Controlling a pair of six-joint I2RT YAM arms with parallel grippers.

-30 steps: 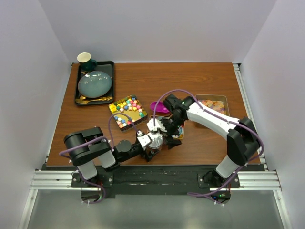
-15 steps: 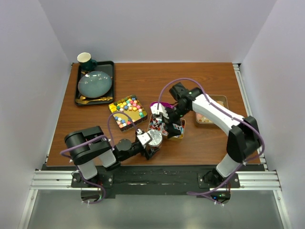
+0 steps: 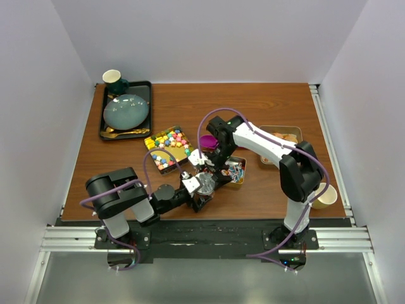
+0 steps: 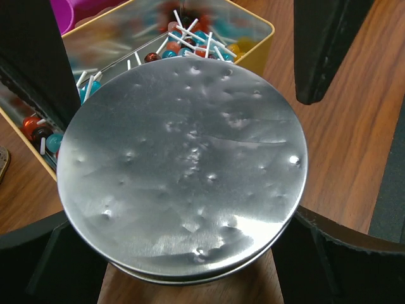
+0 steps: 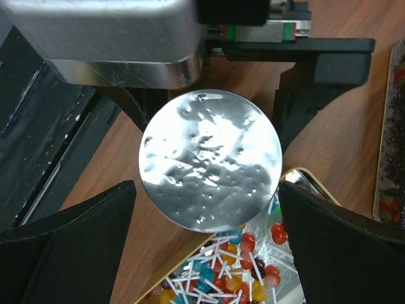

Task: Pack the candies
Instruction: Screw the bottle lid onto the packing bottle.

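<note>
"Fingers: what have yours got?"

"Beside the gold rectangular tin (image 4: 258, 56), my left gripper (image 4: 183, 252) clamps the round dented silver metal lid (image 4: 183, 164); my right gripper (image 5: 205, 204) gapes wide astride it, holding nothing. Candies (image 4: 190, 39) on white sticks lie in that tin."

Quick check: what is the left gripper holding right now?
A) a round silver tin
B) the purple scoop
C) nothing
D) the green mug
A: the left gripper has a finger on each side of the round silver tin.
</note>
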